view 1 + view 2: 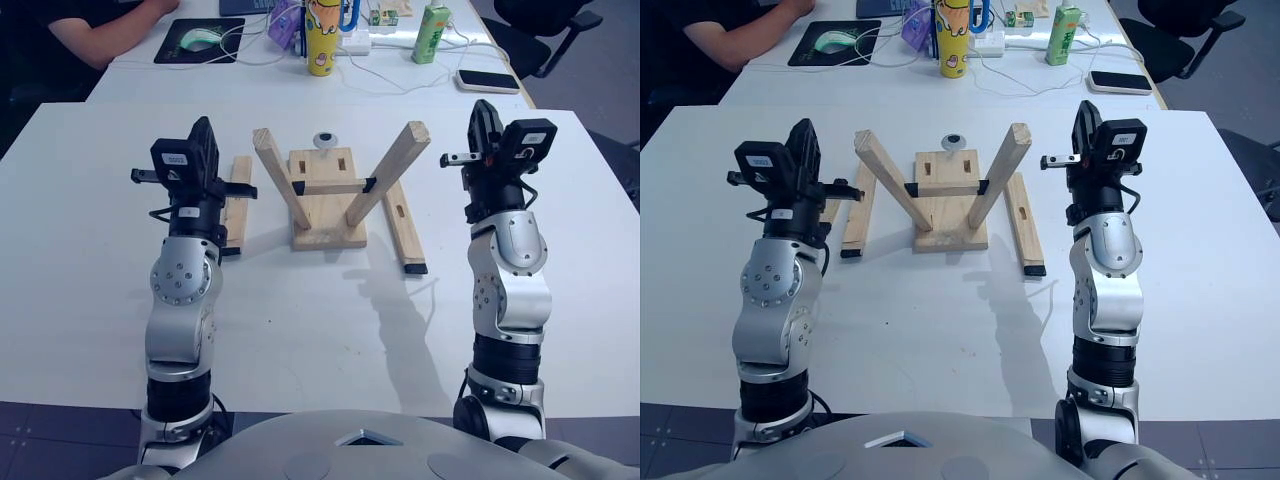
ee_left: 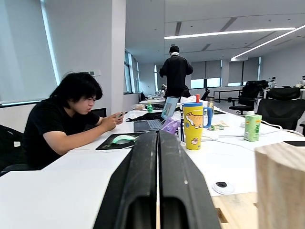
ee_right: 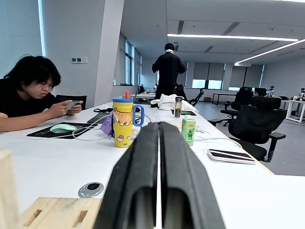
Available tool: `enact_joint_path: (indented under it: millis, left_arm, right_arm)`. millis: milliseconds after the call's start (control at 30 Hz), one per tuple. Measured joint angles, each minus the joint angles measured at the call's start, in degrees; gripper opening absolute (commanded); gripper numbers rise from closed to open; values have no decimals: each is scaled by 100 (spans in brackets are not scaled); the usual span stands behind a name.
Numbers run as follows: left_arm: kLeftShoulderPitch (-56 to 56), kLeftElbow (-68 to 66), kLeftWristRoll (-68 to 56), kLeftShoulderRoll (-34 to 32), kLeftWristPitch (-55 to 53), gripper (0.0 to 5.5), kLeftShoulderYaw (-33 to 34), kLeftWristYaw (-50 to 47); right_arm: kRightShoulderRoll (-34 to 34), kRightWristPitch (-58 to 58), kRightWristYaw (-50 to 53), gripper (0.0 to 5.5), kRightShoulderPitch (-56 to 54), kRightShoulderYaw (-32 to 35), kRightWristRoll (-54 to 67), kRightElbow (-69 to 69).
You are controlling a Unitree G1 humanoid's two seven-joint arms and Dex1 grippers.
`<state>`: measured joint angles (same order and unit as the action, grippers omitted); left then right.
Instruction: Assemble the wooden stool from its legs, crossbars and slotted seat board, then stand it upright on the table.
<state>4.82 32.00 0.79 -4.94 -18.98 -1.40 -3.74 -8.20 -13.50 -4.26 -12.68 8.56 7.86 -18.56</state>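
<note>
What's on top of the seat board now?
A left leg and a right leg stand on the seat board, splayed apart, linked by a crossbar. Its two far slots look empty. How deep the legs sit is hidden.

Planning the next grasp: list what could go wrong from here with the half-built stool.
1. The standing legs splay outward from the seat board, joined by one crossbar; a nudge could tip them.
2. The left gripper and right gripper are shut; lowered so, either might shove a loose leg instead of grasping it.
</note>
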Motion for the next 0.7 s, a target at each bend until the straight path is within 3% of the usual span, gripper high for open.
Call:
enact_joint_path:
  millis: [67,167,300,433,600,700]
  left_arm:
    - [14,-46,-70,-14,22,3,-161,259]
    - [80,-146,27,-8,-12,3,-650,547]
    - [254,-237,165,-106,-79,3,-677,567]
    - [205,-367,174,-118,-244,3,-422,504]
    - [144,-373,299,-122,-266,3,387,20]
    - [200,-325,277,-107,-14,3,269,151]
  right_arm:
    - [-19,0,-190,0,-2,-143,51,-7]
    - [-181,-124,-602,0,-44,-930,-231,32]
    - [-394,-703,-731,0,-13,-1289,-470,385]
    - [-465,-748,-879,0,6,-1261,-453,489]
    - [-552,-780,-673,0,6,-715,-455,696]
    - [-491,-652,-495,0,-45,-484,-442,734]
